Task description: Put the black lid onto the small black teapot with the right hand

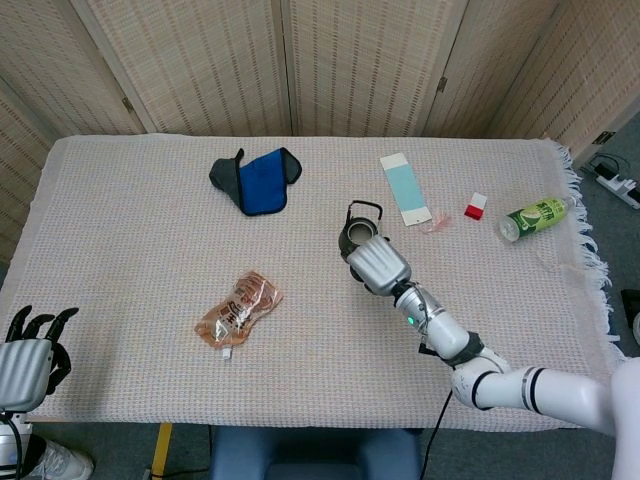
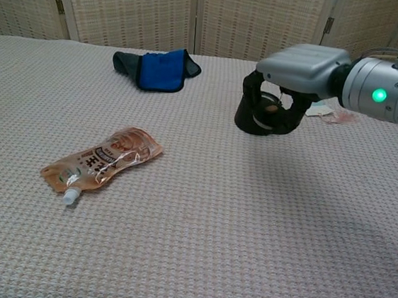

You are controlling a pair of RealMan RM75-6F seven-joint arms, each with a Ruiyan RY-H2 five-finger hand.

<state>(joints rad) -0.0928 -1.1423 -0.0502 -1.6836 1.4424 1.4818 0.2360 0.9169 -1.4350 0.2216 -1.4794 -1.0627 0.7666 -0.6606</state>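
1. My right hand is raised above the table near its centre, palm down, directly beside the small black teapot.

2. In the chest view my right fingers are curled around the black lid, which shows under the palm with its brownish knob facing the camera. So this hand grips the lid. The head view hides the lid beneath the hand's grey back.

3. In the chest view the lid is held in front of the teapot's upper part, covering the pot's mouth and handle. I cannot tell whether lid and pot touch. In the head view the teapot's handle and rim show at 11 o'clock from my hand.

4. My left hand sits off the table's near left corner, at 8 o'clock from the centre. Its dark fingers are spread and hold nothing. Only the head view shows it.

5. Other items on the cloth, clock positions from the teapot in the head view:
   - blue and dark grey cloth, 10 o'clock
   - orange pouch, lying flat, 8 o'clock
   - pale blue card, 2 o'clock
   - small red and white block, 3 o'clock
   - green bottle on its side, 3 o'clock, near the table's right edge
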